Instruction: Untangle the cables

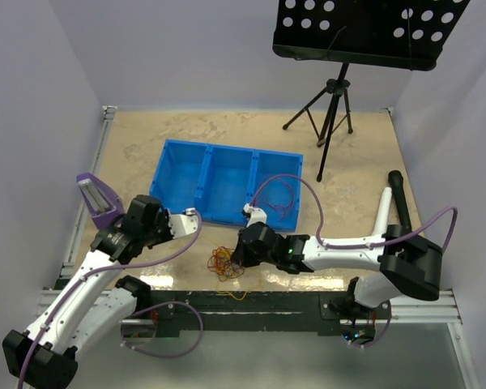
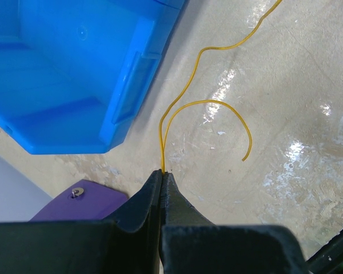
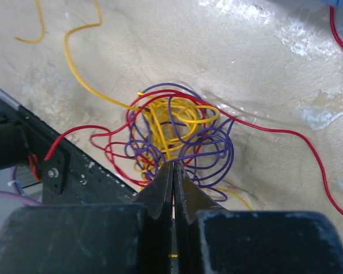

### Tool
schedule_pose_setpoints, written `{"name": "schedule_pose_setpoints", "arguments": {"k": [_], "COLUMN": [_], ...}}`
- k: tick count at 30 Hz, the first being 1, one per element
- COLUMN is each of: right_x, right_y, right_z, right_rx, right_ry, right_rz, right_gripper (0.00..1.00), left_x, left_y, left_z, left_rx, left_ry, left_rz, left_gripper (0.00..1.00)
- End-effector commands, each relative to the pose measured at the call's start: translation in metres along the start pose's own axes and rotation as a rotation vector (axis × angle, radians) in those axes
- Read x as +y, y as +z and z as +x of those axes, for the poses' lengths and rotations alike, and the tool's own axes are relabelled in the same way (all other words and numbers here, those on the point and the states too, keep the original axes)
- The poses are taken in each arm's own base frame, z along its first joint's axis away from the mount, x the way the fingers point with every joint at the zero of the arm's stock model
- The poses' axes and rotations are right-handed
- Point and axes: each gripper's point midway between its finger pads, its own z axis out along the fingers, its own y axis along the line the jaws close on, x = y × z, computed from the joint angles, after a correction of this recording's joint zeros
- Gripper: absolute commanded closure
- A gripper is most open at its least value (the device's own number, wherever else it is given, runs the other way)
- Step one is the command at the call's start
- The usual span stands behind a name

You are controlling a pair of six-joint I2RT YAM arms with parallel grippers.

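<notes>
One curly red-yellow-purple knot of cables (image 3: 177, 117), left gripper (image 2: 163, 172) and right gripper (image 3: 172, 165) seemingly tight on strands

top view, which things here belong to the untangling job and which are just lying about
Job: tangle of wires, yellow wire, left claw, right claw.
Lying about: blue bin, tripod stand, black microphone.

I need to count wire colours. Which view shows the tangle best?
Right wrist: the tangle is close up, its red, yellow and purple loops distinct. The top view shows it small and blurred; the left wrist shows only one yellow wire.
</notes>
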Motion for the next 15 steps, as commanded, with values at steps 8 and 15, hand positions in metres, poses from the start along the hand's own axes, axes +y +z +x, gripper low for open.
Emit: {"name": "schedule_pose_setpoints", "arguments": {"k": [8, 15], "right_x": [0.018, 0.006], "right_y": [-0.049, -0.045], "right_z": [-0.048, -0.031], "right_rx": [-0.184, -0.125], "right_ry": [0.054, 0.042], "right_rz": [-0.058, -0.046], "right_gripper": [1.00, 0.74], "left_x": [0.000, 0.000], "left_y": [0.004, 0.004], "left_z": [0.003, 0.002], "left_rx": [0.004, 0.001], "left_ry": [0.002, -0.001], "left_rz": [-0.014, -0.010], "left_gripper": [1.00, 1.00]}}
